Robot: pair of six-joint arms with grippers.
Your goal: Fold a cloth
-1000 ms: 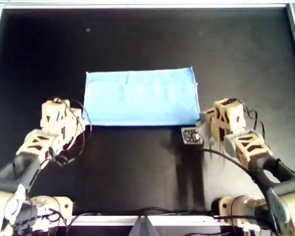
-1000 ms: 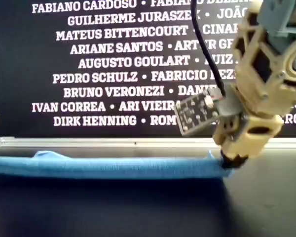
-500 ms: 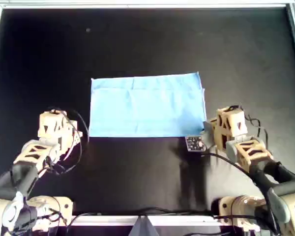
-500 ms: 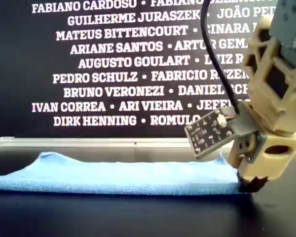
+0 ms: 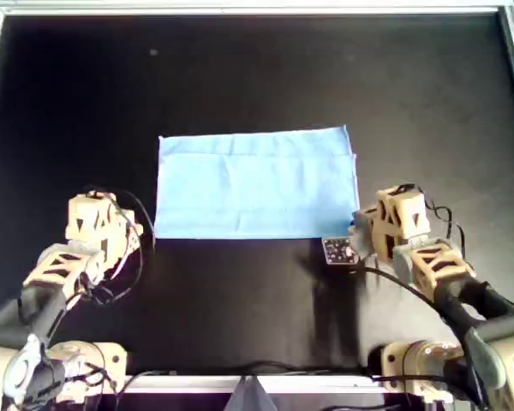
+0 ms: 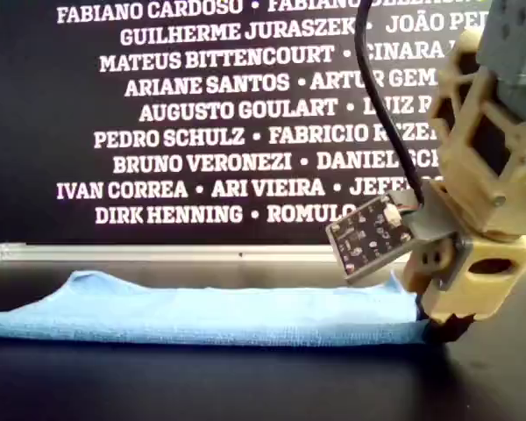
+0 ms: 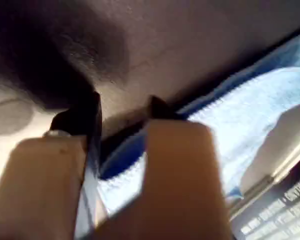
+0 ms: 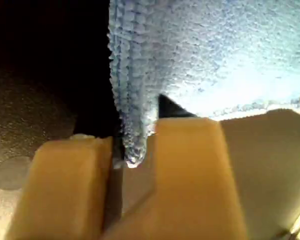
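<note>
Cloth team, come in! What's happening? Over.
My second gripper pinches a cloth corner. My first gripper has its jaws astride the edge, grip unclear. Cloth flat on the black table. Nothing in the way.

You have a matte black tabletop [image 5: 257, 68] edged by a thin silver metal frame [image 5: 240, 8]. Behind it in the exterior view stands a black backdrop panel [image 6: 35, 105] printed with white names.
</note>
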